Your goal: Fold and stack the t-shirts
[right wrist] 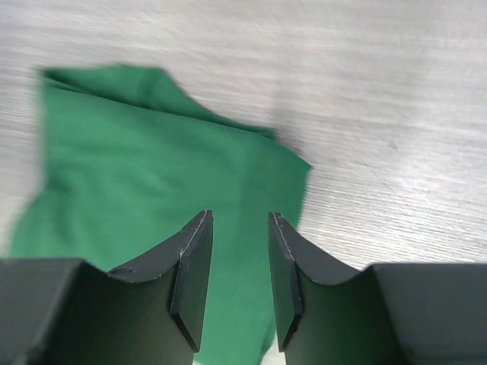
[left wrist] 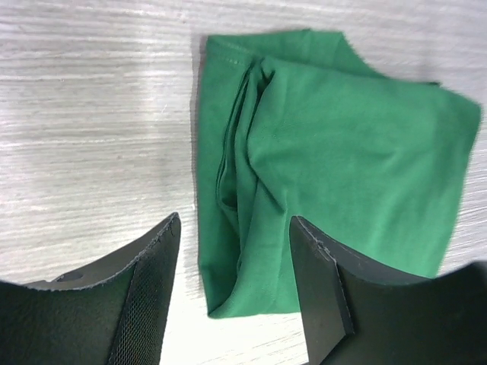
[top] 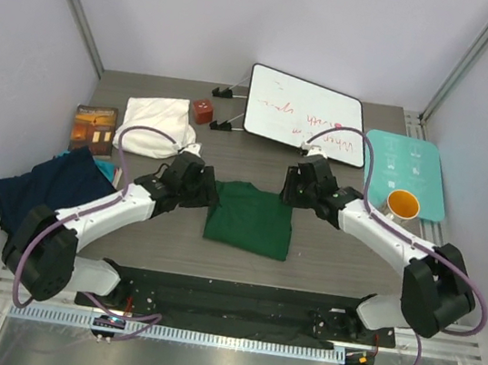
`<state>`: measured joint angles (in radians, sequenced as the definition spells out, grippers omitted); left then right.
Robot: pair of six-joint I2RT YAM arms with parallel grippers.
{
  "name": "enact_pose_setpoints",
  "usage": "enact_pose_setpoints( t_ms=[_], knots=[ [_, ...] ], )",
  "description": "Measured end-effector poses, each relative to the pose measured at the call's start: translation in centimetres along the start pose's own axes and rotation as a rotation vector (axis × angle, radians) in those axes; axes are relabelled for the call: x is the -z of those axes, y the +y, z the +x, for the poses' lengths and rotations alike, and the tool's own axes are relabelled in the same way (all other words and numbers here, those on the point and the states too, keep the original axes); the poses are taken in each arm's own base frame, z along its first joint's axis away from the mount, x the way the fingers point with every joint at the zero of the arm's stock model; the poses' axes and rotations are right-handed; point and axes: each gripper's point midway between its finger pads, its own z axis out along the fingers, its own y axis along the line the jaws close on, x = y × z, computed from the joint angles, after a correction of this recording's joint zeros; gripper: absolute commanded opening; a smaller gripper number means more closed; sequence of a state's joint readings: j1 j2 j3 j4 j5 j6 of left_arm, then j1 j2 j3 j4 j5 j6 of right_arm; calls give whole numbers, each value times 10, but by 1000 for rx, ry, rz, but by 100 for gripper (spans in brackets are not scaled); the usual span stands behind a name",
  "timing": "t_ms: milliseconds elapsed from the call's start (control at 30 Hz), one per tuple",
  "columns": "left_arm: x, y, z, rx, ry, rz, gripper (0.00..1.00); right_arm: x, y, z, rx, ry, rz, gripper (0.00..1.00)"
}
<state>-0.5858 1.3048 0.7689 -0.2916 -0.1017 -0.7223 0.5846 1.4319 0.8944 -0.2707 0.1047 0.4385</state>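
Top view: a dark green t-shirt (top: 250,218) lay folded into a near-square packet at the middle of the grey table (top: 324,259), between the two arms. Its sides were so nearly equal that no long axis could be called; its edges sat slightly askew to the table's near edge. The left gripper (top: 199,185) hung just beside the packet's left edge and the right gripper (top: 294,185) over its far right corner. A navy t-shirt (top: 45,190) lay crumpled at the left edge of the table, and a cream-white t-shirt (top: 154,125) lay bunched at the far left, both well apart from the green one.

Left wrist view: the left gripper (left wrist: 236,224) stood wide apart and empty above the green t-shirt (left wrist: 342,167). Loose layers bunched in ridges along one edge, running away from the camera. The cloth looked light, soft and limp. It would probably sag and unfold if lifted by one point, so the thick bunched edge seemed the best place to pinch.

Right wrist view: the right gripper (right wrist: 239,217) was parted by a narrower gap, holding nothing, over the green t-shirt (right wrist: 144,167) near a flat corner.
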Motion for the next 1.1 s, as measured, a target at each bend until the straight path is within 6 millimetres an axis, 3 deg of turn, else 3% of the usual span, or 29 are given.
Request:
enact_pose_setpoints(
  t_ms=[100,200,367,600,833,1100],
  knots=[
    [-3,3,1,32,5,20,60,14,15,-22,-8,-50,-57,41],
    [-11,10,17,66,56,26,60,13,27,-32,-13,-52,-98,41],
    [-22,23,55,117,151,36,59,-20,35,-1,-5,76,-112,42],
    [-21,24,54,193,135,113,59,-41,52,39,13,193,-136,42],
    [-17,32,52,273,115,183,58,-65,72,55,39,248,-148,41],
    [-10,44,50,397,65,265,57,-75,86,50,38,219,-183,40]
  ],
)
